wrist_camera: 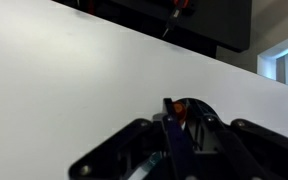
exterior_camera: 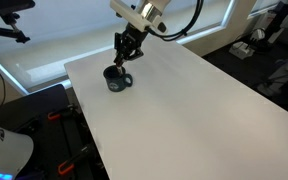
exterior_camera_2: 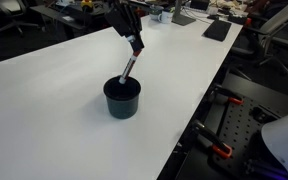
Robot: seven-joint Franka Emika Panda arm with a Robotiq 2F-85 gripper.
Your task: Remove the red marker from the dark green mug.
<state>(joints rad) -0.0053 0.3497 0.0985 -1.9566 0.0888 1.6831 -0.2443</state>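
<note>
The dark green mug (exterior_camera: 117, 80) stands on the white table in both exterior views (exterior_camera_2: 122, 99). The red marker (exterior_camera_2: 129, 66) leans out of the mug, with its lower end inside and its upper end between my gripper's fingers. My gripper (exterior_camera_2: 134, 42) hangs just above the mug (exterior_camera: 127, 50) and is shut on the marker's top. In the wrist view the fingers (wrist_camera: 182, 120) close around the marker's red end (wrist_camera: 181, 111), with the mug's dark rim (wrist_camera: 209, 108) right behind it.
The white table (exterior_camera: 184, 110) stretches wide around the mug. Black equipment with orange-handled clamps (exterior_camera_2: 219, 150) sits past the table edge. Desks, chairs and clutter (exterior_camera: 274, 50) stand beyond the far side.
</note>
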